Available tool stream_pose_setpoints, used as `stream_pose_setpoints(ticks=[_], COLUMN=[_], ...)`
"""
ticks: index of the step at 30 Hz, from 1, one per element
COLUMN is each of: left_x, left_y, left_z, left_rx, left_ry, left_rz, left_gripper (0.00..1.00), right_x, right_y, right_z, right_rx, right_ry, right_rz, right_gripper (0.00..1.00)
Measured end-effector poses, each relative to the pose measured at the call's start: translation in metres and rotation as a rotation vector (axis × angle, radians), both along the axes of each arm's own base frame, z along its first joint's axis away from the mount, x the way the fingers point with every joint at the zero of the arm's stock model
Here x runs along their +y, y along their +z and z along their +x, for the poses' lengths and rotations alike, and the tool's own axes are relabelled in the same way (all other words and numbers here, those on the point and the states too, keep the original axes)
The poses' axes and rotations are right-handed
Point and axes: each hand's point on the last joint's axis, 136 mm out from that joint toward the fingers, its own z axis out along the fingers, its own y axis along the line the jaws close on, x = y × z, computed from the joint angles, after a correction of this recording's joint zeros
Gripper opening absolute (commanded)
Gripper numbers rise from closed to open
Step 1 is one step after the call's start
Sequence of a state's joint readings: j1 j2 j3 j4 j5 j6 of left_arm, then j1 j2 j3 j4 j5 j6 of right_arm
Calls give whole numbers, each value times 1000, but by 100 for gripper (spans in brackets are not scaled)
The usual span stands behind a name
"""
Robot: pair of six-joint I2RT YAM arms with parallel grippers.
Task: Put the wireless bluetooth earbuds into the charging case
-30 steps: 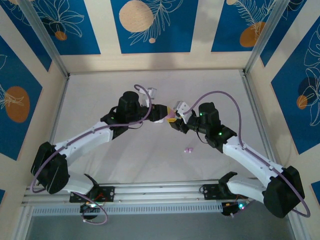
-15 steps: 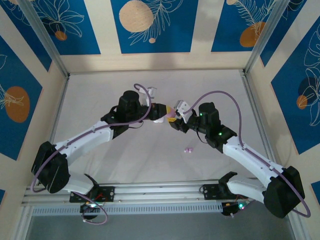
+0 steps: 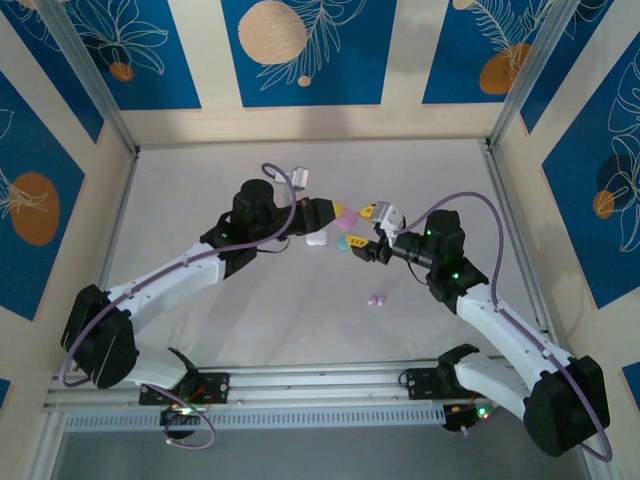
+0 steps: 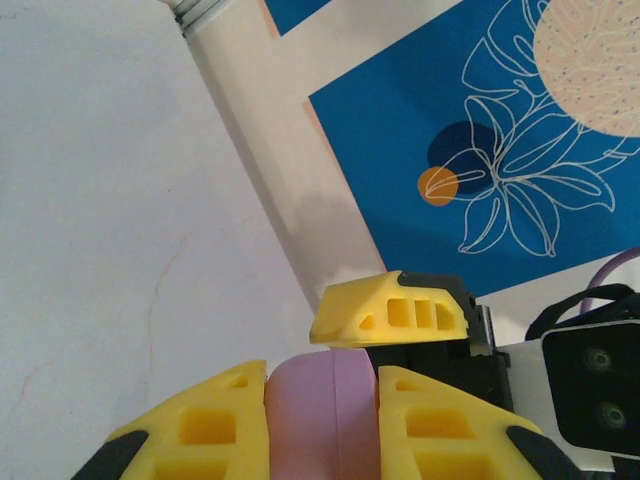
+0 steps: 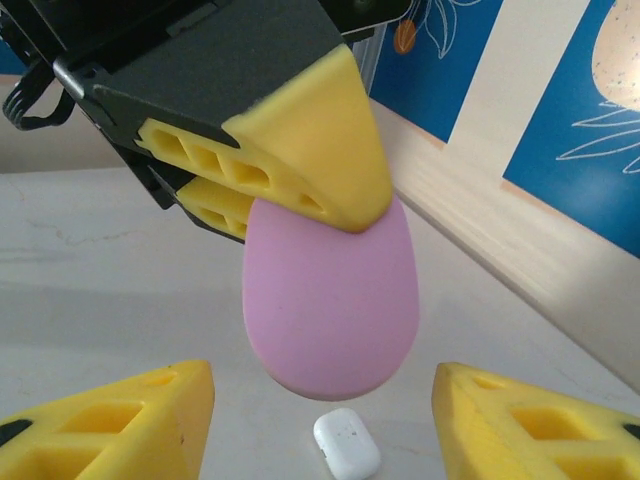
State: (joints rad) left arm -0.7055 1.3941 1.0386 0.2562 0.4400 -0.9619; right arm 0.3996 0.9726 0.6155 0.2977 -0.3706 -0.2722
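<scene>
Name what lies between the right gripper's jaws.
In the right wrist view, the pink case, held by the left gripper, hangs between them; a white case lies on the table beyond.

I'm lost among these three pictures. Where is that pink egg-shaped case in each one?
Top external: the pink case is near the middle, held by the left gripper.
Left wrist: bottom centre, between the yellow fingers.
Right wrist: centre, pinched from above.
Shared landmark: those yellow fingers clamping it.
</scene>
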Motion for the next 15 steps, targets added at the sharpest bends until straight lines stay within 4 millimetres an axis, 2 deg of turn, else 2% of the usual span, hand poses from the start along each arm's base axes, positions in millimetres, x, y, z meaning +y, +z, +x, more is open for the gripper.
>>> stream_pose_setpoints(ticks=[4, 15], left_x=[1, -1], left_y=[6, 18], left_z=[-3, -5], left_rx=[6, 2], left_ry=[-3, -20], left_rz=[-16, -67], left_gripper=[12, 12], right_x=[0, 8], right_y=[9, 14], right_z=[2, 9], right_rx=[-31, -14], right_ry=[8, 42], right_rz=[24, 62], right_gripper=[60, 54])
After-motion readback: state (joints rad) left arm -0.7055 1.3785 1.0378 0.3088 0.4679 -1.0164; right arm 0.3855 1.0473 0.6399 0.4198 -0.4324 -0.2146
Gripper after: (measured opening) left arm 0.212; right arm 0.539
